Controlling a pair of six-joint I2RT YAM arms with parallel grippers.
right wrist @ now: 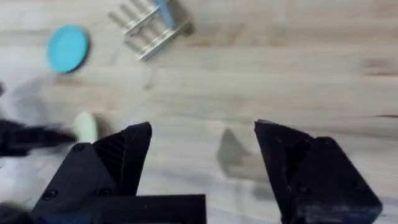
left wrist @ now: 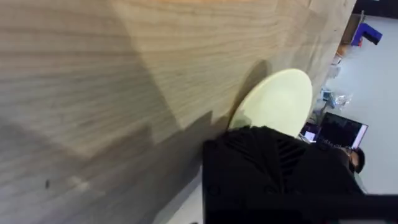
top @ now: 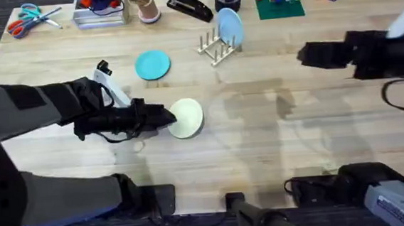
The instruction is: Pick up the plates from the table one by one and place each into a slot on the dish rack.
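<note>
One pale blue plate (top: 229,24) already stands in the dish rack (top: 217,46), far centre. Teal plate (top: 153,65) lies flat on the worktop (top: 261,137), untouched. Left gripper (top: 168,117) reaches low across the middle, clamped on the cream plate (top: 187,119)'s left rim. Right gripper (right wrist: 202,149) hovers over the right side, spread wide, holding nothing.

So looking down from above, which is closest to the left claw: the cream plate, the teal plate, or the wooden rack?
From the left gripper outward:
1. Cream plate, right at its fingertips.
2. Teal plate, farther back on the table.
3. Dish rack, farthest, back and to the right, with a pale blue plate standing in it.
</note>
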